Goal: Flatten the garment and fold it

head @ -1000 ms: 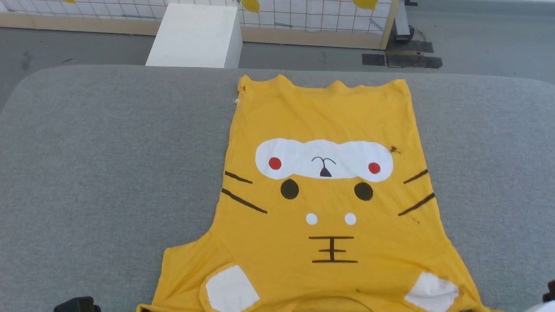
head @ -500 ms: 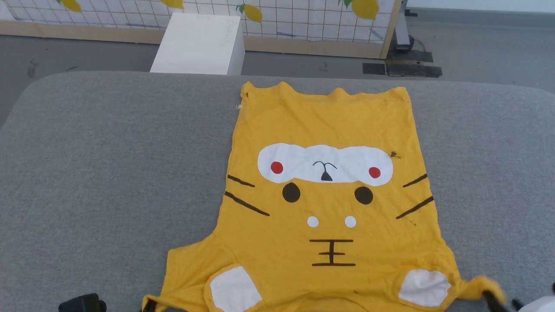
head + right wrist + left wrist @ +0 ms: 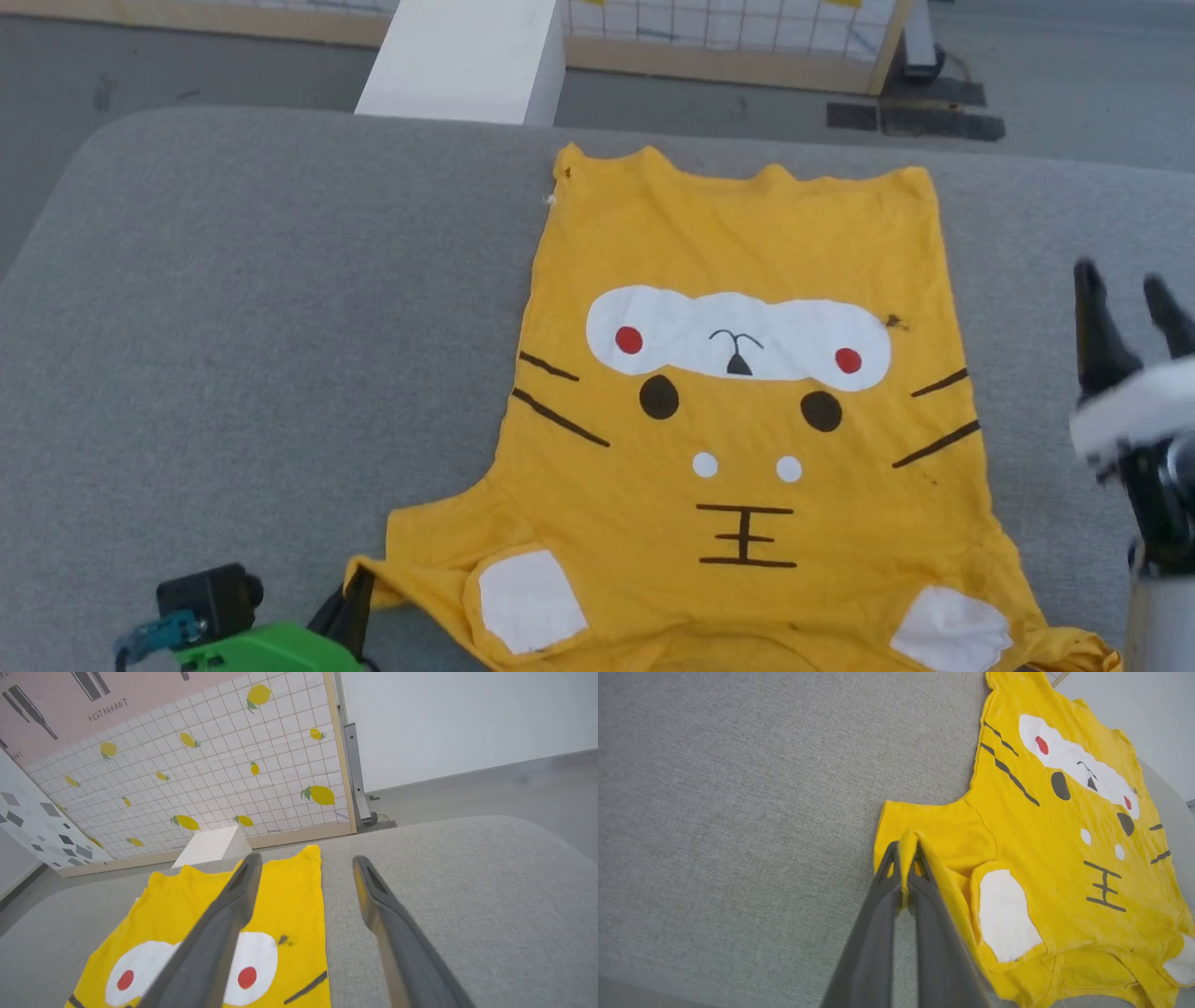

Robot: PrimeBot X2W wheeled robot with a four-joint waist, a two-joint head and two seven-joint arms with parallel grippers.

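T-shirt (image 3: 738, 420): I saw it lying print-up and mostly flat on the grey cushion (image 3: 233, 327), with the hem at the far side and the collar nearest me.
Left sleeve (image 3: 924, 826): its outer edge was pinched up into a ridge.
Left gripper (image 3: 906, 858): I had its 2 fingers clamped on that sleeve edge.
Right gripper (image 3: 307, 861): its fingers were spread wide and held nothing, raised over the cushion just right of the shirt.
Beyond: 1 white box (image 3: 467, 65) stood on the floor, with a lemon-patterned grid wall (image 3: 210, 779) behind it.
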